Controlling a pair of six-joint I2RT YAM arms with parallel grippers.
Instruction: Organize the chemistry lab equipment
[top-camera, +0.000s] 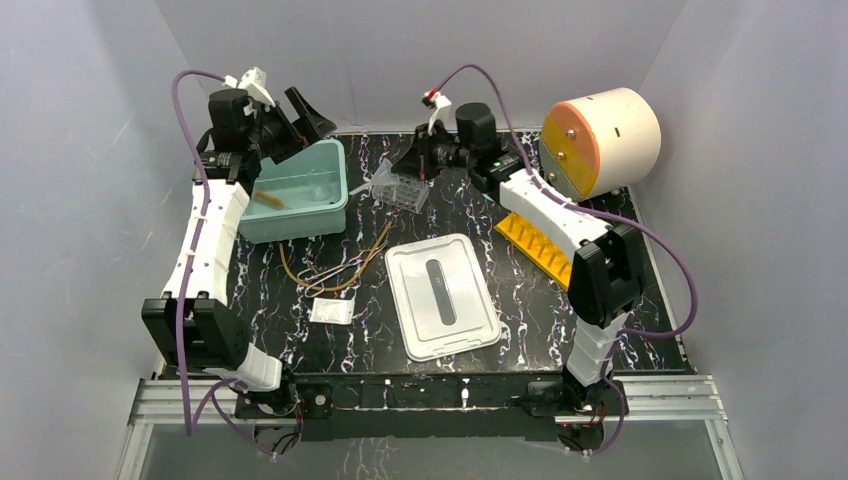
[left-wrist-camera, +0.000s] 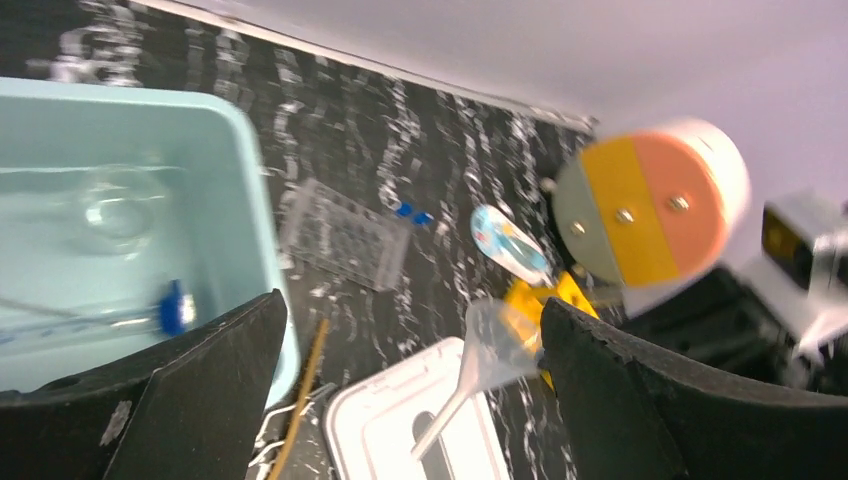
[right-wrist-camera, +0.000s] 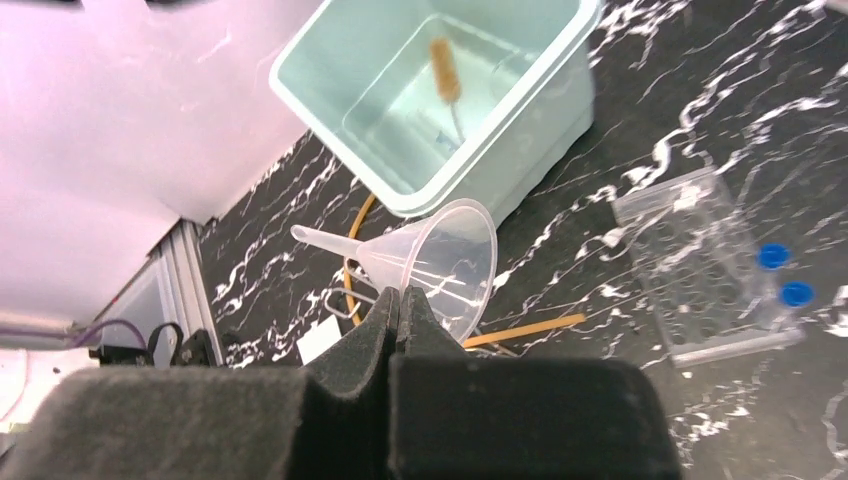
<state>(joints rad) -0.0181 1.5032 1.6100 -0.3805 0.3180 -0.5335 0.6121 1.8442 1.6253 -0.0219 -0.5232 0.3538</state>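
Note:
My right gripper (right-wrist-camera: 398, 292) is shut on the rim of the clear funnel (right-wrist-camera: 440, 258) and holds it above the table, between the teal bin and the clear tube rack (top-camera: 408, 190). In the top view that gripper (top-camera: 402, 165) and the funnel (top-camera: 383, 180) are at the back middle. The rack holds two blue-capped tubes (right-wrist-camera: 770, 256). My left gripper (left-wrist-camera: 410, 300) is open and empty, raised over the bin's right rim (top-camera: 305, 115). The bin (left-wrist-camera: 235, 150) holds a glass flask (left-wrist-camera: 115, 205), a blue-capped tube (left-wrist-camera: 175, 308) and a tan brush (right-wrist-camera: 445, 70).
Tan tubing and thin rods (top-camera: 335, 265) lie in front of the bin, with a white packet (top-camera: 331, 312) near them. A white lid (top-camera: 440, 295) lies mid-table. The yellow rack (top-camera: 535, 245) lies under the right arm. The cream drum (top-camera: 600, 140) stands at the back right.

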